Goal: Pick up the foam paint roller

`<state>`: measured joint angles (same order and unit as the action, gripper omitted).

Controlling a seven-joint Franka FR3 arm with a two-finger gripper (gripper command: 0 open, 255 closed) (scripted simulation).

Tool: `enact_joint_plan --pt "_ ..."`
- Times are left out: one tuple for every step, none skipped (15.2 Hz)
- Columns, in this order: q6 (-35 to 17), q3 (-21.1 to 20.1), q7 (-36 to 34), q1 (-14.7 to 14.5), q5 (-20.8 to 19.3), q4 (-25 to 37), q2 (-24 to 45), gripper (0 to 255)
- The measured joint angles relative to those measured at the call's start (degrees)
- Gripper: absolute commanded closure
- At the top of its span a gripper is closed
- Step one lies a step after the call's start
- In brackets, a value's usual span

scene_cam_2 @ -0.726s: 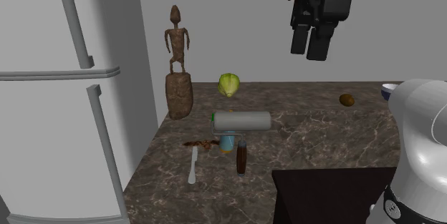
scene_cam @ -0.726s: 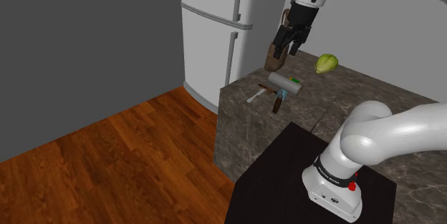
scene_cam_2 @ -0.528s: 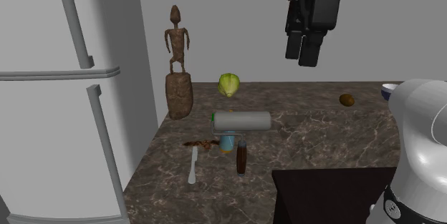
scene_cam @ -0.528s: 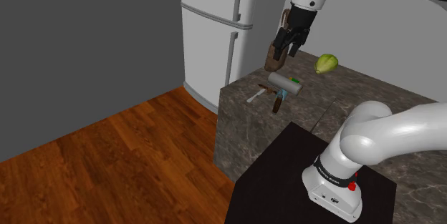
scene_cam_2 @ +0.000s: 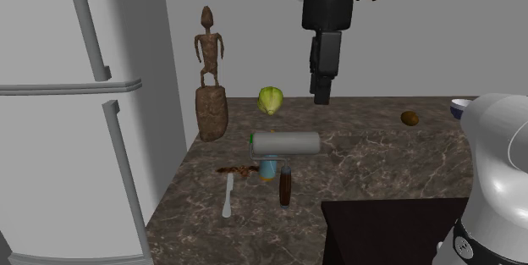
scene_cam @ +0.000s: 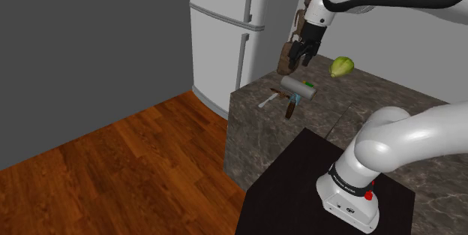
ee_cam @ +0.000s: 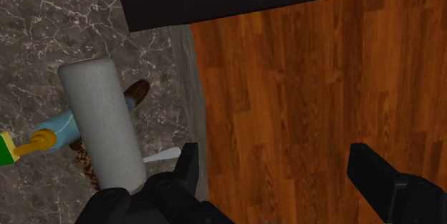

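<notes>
Paint roller (scene_cam_2: 286,143), one, beside one spoon (scene_cam_2: 228,197); one wide-spread hand (scene_cam_2: 321,94) above

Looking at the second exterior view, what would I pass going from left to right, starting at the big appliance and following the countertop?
Refrigerator → carved brown figure → grey paint roller → small brown round thing. The green fruit and the white utensil overlap their neighbours sideways, so they are left out.

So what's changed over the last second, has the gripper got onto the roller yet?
Not yet. The gripper came down and toward the second exterior view's left, turning at the wrist, so it is now closer to the paint roller but well above it. It is open and holds nothing. The roller, spoon and figurine stayed put on the counter.
</notes>
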<state>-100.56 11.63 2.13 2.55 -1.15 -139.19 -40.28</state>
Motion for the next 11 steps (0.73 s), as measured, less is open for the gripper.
enact_joint_plan --pt "-1.02 1.51 1.53 0.48 -0.58 -0.43 0.81 0" --pt "-2.19 2.7 2.73 0.68 -0.86 -0.48 2.12 0" --pt "-3.02 3.97 4.05 0.96 -1.19 -0.31 3.34 0" --pt "-4.34 5.17 5.25 1.18 -1.42 -0.69 4.54 0" --pt "-5.64 6.62 6.74 1.36 -1.64 -0.48 6.3 0" --pt "-7.0 7.79 7.97 1.54 -1.78 -0.83 7.56 0" --pt "-7.94 8.8 9.04 1.7 -1.85 -1.02 8.56 0" --pt "-8.97 10.1 10.42 1.79 -1.83 -0.61 10.25 0" --pt "-10.08 11.31 11.75 1.93 -1.82 -0.64 11.62 0" --pt "-11.04 12.53 13.1 1.8 -1.49 0.17 13.68 0" --pt "-12.34 13.88 14.64 1.66 -1.04 0.84 16.02 0"
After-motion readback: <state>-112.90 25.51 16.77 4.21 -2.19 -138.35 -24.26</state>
